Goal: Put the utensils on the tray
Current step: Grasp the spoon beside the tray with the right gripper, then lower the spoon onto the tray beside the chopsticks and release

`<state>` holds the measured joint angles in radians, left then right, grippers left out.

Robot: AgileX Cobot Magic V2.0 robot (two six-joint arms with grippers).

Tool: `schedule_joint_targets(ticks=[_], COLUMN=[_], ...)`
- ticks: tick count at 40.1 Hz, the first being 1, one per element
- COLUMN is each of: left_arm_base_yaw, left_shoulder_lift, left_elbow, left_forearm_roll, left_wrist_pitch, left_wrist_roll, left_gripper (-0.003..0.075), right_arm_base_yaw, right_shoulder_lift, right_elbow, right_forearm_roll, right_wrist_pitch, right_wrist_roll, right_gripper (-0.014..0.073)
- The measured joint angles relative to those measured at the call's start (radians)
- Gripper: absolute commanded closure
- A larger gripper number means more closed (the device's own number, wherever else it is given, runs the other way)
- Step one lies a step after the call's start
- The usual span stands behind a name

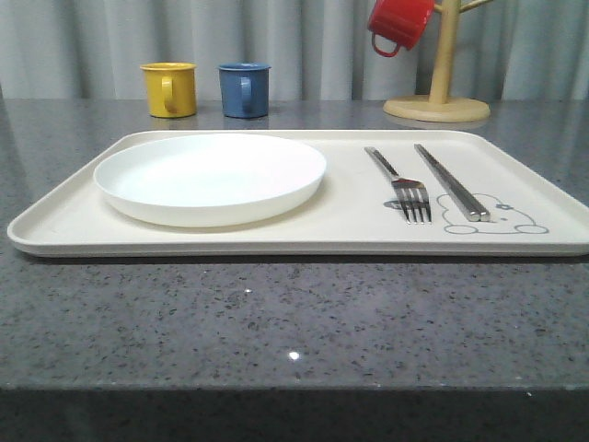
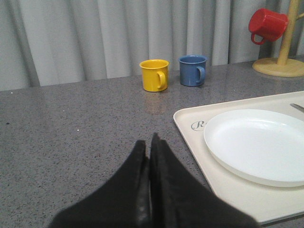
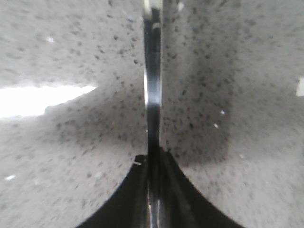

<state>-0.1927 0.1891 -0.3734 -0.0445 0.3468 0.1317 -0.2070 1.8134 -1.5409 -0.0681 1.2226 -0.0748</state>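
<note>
On the far left of the grey bench (image 1: 276, 322), a yellow mug (image 1: 169, 88) and a blue mug (image 1: 244, 89) are seen side by side. The left gripper (image 2: 150, 147) is held with its jaws together, empty, above bare bench just left of the tray (image 1: 350, 226). On the tray, the white plate (image 1: 210, 177) lies at the left, the fork (image 1: 402, 185) right of it, then the chopsticks (image 1: 451, 181) beside the bear drawing. The right gripper (image 3: 153, 164) is clamped on a slim metal handle (image 3: 152, 95) over the bench. A red mug (image 1: 398, 23) hangs on a wooden stand (image 1: 439, 83) at far right.
</note>
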Motion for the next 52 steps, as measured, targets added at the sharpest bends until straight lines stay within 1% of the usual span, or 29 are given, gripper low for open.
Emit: schedule_joint_targets(ticks=[5, 10, 17, 24, 27, 32, 43, 52], left_arm_base_yaw=[0.0, 0.0, 0.0, 0.0, 0.0, 0.0, 0.0, 0.0], left_shoulder_lift=[0.0, 0.0, 0.0, 0.0, 0.0, 0.0, 0.0, 0.0], left_elbow=[0.0, 0.0, 0.0, 0.0, 0.0, 0.0, 0.0, 0.0], left_forearm_roll=[0.0, 0.0, 0.0, 0.0, 0.0, 0.0, 0.0, 0.0], left_wrist_pitch=[0.0, 0.0, 0.0, 0.0, 0.0, 0.0, 0.0, 0.0], left_wrist_roll=[0.0, 0.0, 0.0, 0.0, 0.0, 0.0, 0.0, 0.0], left_gripper=[0.0738, 0.0738, 0.0738, 0.0738, 0.0738, 0.0738, 0.0738, 0.0738], right_arm_base_yaw=[0.007, 0.06, 0.206, 0.36, 0.399, 0.42, 0.419, 0.419], right_shoulder_lift=[-0.055, -0.126, -0.192, -0.19, -0.178, -0.13, -0.015, 0.025], right_elbow=[-0.02, -0.026, -0.026, -0.026, -0.026, -0.026, -0.026, -0.026], right_forearm_roll=[0.027, 0.036, 0.047, 0.056, 0.062, 0.076, 0.119, 0.126], right_wrist_pitch=[0.002, 0.003, 0.01, 0.017, 0.017, 0.017, 0.017, 0.013], right_wrist_roll=[0.059, 0.143, 0.228, 0.304, 0.328, 0.354, 0.362, 0.364], right_gripper=[0.058, 0.058, 0.058, 0.058, 0.058, 0.0579, 0.0578, 0.0578])
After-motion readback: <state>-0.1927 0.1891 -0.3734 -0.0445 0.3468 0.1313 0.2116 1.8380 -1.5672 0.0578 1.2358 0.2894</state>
